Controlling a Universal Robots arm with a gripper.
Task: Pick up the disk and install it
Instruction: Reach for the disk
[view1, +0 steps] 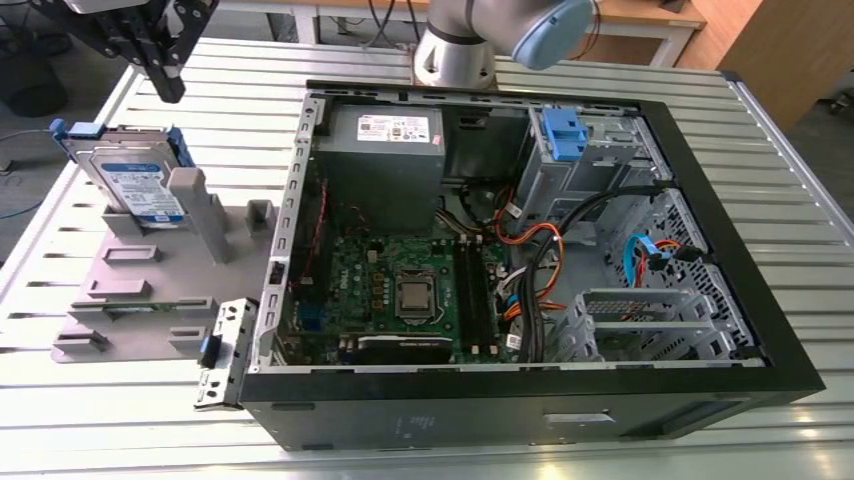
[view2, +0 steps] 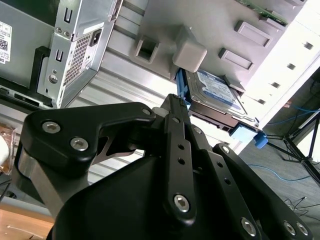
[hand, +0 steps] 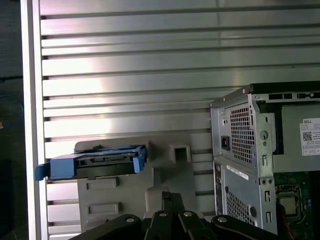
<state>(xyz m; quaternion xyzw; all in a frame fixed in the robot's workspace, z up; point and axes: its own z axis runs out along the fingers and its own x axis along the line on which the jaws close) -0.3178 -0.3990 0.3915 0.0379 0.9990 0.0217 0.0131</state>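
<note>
The disk (view1: 134, 185) is a silver drive with a white-and-blue label and a blue rail frame. It stands on edge in a grey holder (view1: 134, 290) at the exterior view's left. Both wrist views show the disk (view2: 217, 90) (hand: 95, 162) seated in that holder. My gripper (view1: 170, 95) hangs above and behind the disk, clear of it, with its black fingers closed together and nothing between them. In both wrist views the gripper (view2: 175, 100) (hand: 170, 196) tips point toward the holder, a short way from the disk.
An open computer case (view1: 534, 250) lies to the exterior view's right of the holder, with a grey power supply (view1: 380, 150), a motherboard (view1: 400, 290), a cage with a blue clip (view1: 574, 150) and a metal bay (view1: 641, 320). A loose bracket (view1: 220, 350) leans against the case.
</note>
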